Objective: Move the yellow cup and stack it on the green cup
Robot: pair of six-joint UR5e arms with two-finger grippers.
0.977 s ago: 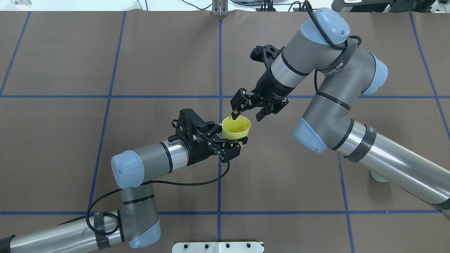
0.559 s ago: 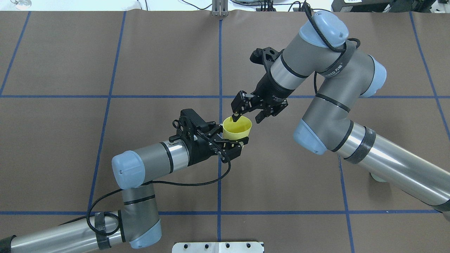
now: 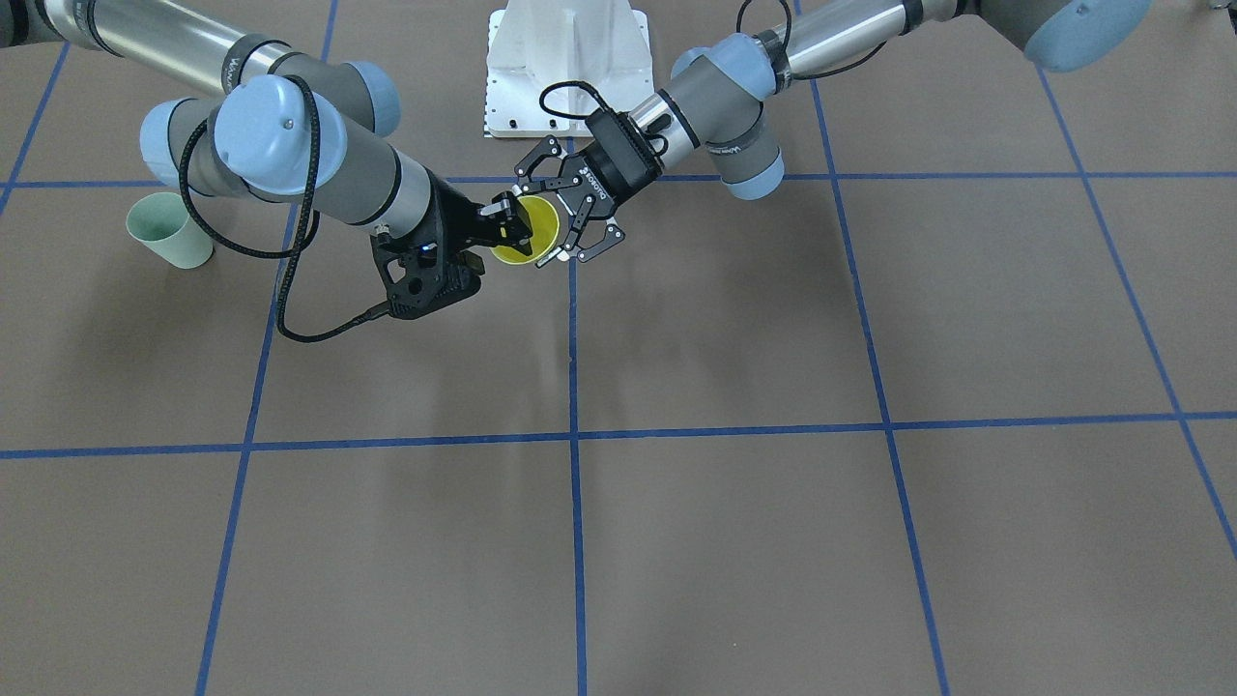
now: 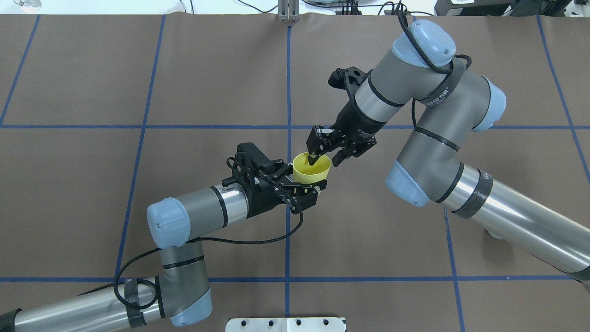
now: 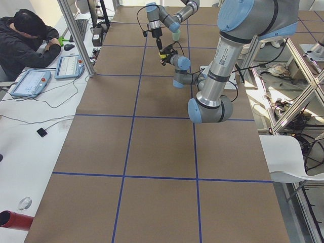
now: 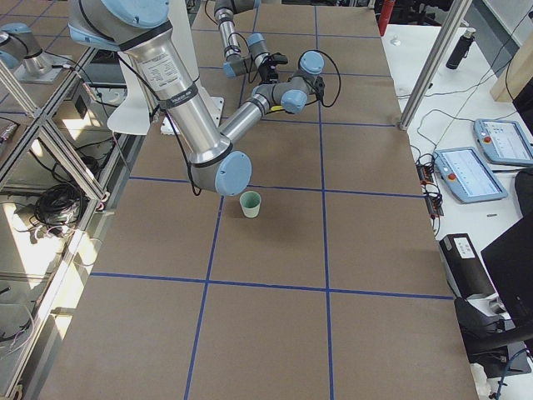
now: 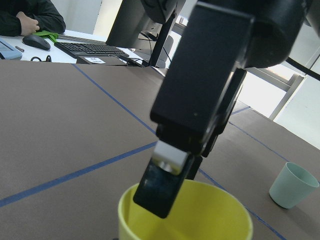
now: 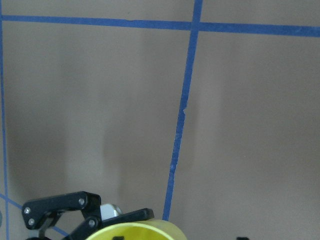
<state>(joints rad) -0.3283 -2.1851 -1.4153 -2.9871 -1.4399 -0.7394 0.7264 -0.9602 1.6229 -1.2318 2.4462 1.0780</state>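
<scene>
Overhead exterior: left tool (image 4: 305,181) clamps yellow cup (image 4: 312,171); right tool (image 4: 324,159) half-open.

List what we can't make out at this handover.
- Green cup: overhead view, nearly all hidden behind the right arm.
- Yellow cup base: overhead, covered by the left gripper; right wrist view cuts it off at the bottom edge.
- Right gripper outer finger: partly hidden in the left wrist view; contact with the cup wall unclear.
- Both side views: grippers too small.
</scene>
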